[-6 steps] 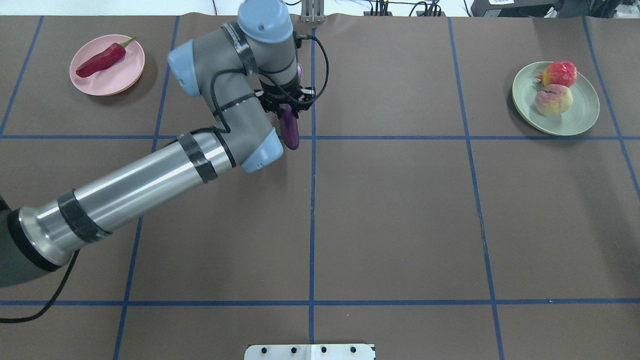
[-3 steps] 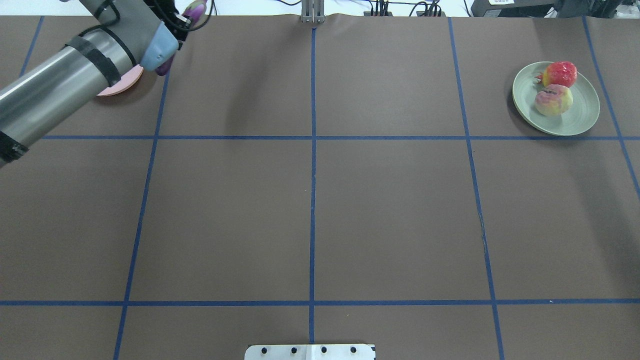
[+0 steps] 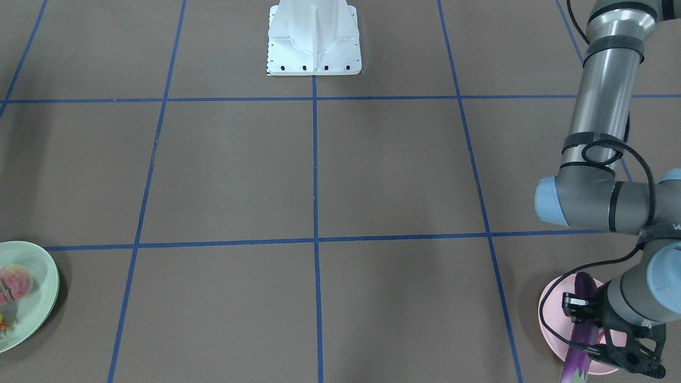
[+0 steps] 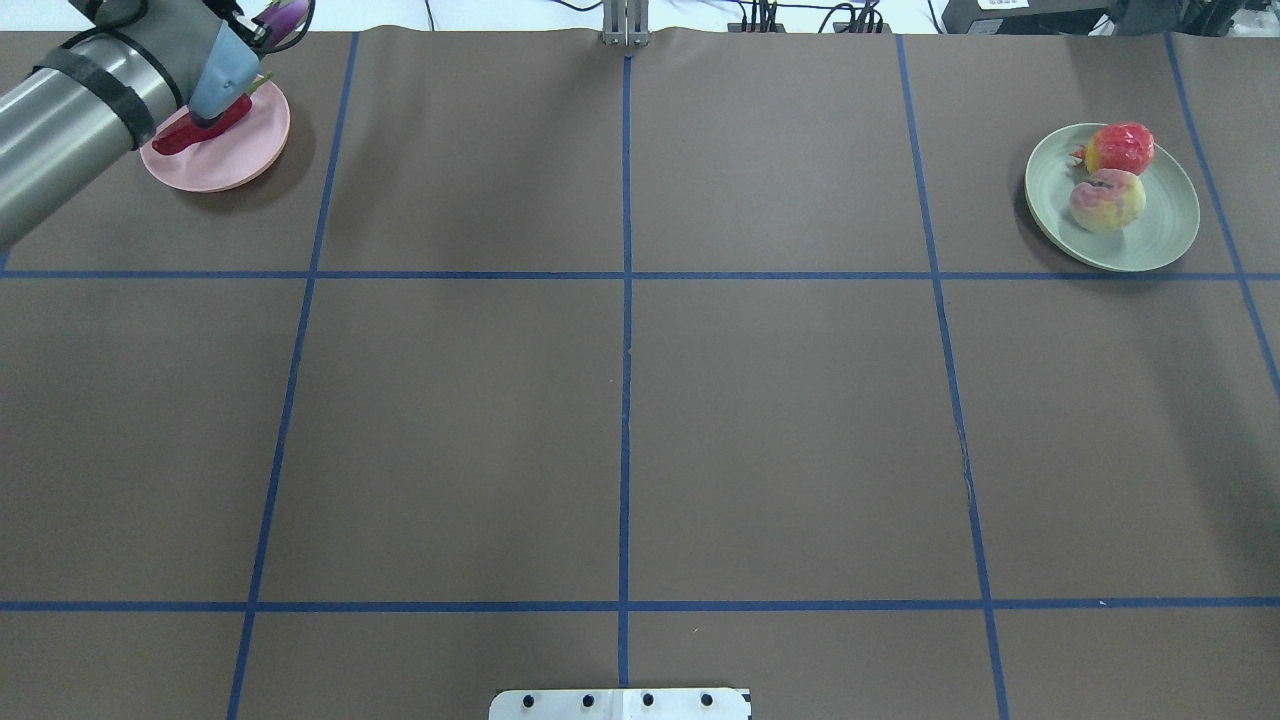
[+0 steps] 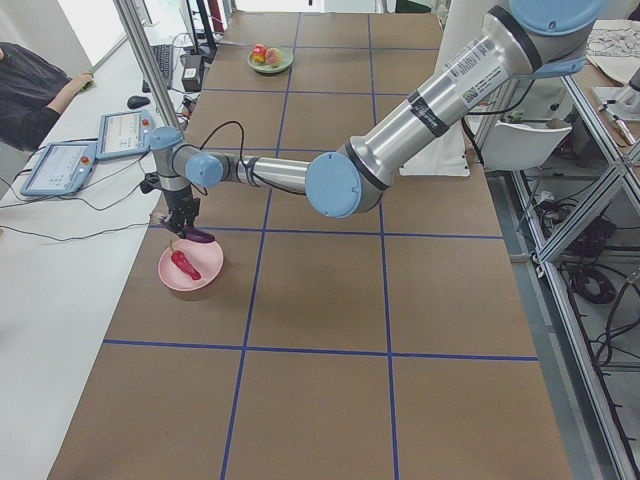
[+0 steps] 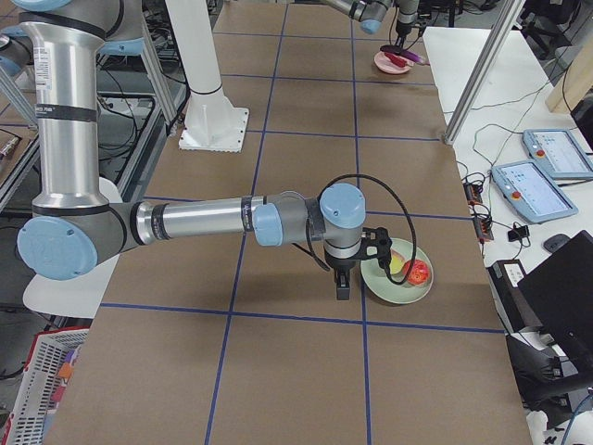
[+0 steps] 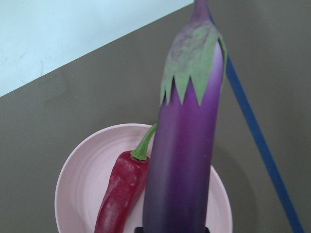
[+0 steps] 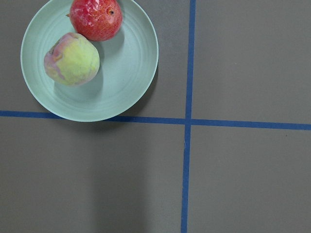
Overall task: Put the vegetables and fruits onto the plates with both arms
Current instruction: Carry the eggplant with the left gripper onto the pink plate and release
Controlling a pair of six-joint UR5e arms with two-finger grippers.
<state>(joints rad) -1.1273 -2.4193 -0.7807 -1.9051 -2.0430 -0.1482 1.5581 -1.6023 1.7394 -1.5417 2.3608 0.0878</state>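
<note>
My left gripper [image 3: 585, 327] is shut on the purple eggplant [image 7: 187, 145] and holds it stem outward just above the pink plate [image 4: 230, 160]. The red chili [image 7: 121, 189] lies on that plate beside the eggplant. The bumpy red fruit [image 4: 1120, 148] and the pale yellow-pink fruit [image 4: 1107, 199] sit on the mint green plate [image 4: 1150, 240] at the far right. My right gripper [image 6: 342, 292] shows only in the exterior right view, low beside the green plate; I cannot tell whether it is open or shut. The right wrist view looks down on the green plate [image 8: 121, 73].
The white base block [image 3: 314, 37] stands at the robot's side of the table. Blue tape lines [image 4: 625, 400] grid the brown table. An operator [image 5: 30, 90] and tablets [image 5: 120, 135] are beyond the far edge, close to the pink plate.
My left arm has swung from the table's middle to the far left with the eggplant held. It now hangs over the pink plate, and the chili shows again.
</note>
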